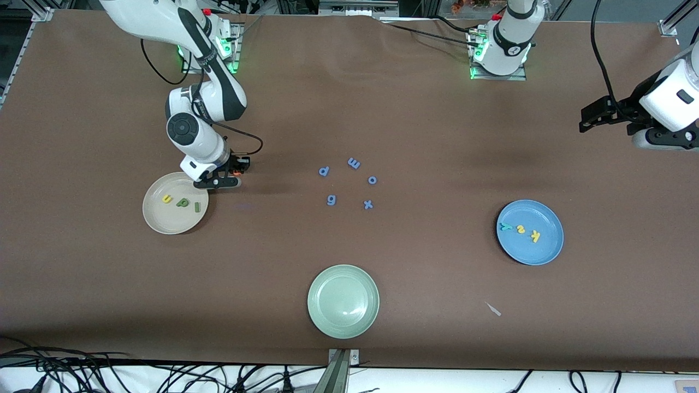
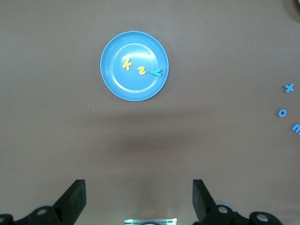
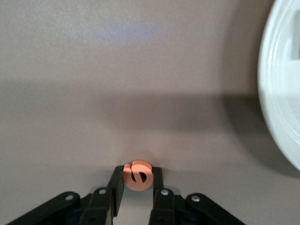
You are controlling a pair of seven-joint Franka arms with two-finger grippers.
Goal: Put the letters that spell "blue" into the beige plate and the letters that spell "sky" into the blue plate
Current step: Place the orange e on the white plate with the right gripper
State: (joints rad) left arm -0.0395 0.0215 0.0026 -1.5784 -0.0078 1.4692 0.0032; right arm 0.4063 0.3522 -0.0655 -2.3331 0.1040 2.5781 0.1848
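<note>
Orange e sits pinched between the right gripper's two pads, low over bare table just beside the beige plate, at the plate's edge toward the robot bases. Whether the e is lifted clear of the table or resting on it, the wrist view does not settle; probably only just off it.

Beige plate holds yellow u, dark green b and green l in a row. Three of four "blue" letters in, so the e is the last one.

Blue plate, well apart from the beige plate toward the left arm's end, holds teal y, yellow s and yellow k. "Sky" looks complete.

Left gripper waits high over bare table near the blue plate, fingers spread wide, nothing between them.

Step in hand: grasp and carry of the e. Next move calls for a short lift, a small shift over the beige plate's rim to the free space beside the l, then release low so the light foam does not bounce out.

Periwinkle letters and pale green plate stay out of it.
</note>
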